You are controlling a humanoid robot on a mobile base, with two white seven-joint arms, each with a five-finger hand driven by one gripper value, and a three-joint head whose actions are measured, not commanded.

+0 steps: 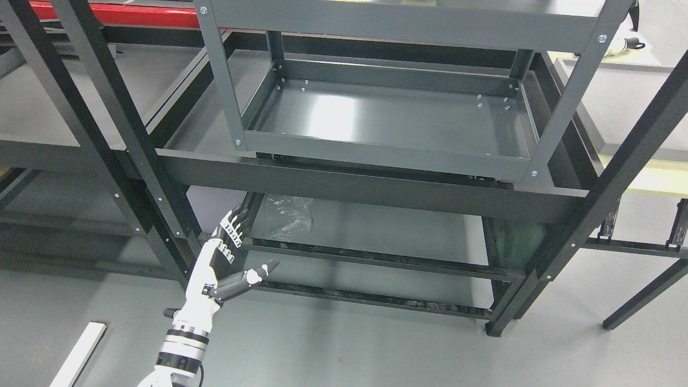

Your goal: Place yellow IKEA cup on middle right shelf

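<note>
Head view: the left hand (231,258) rises at seven o'clock, fingers spread and holding nothing, beside the dark metal shelf rack (371,185). A clear plastic bag (289,215) lies on the floor; no yellow cup shows.

Left arm (180,344) cut off at bottom edge, top shelf (408,21) cropped by upper edge, white object (623,45) top right partly hidden behind upright, unidentifiable

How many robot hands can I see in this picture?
1: the left hand, fingers spread and holding nothing, at lower left beside the dark shelf frame. The other is out of view.
</note>
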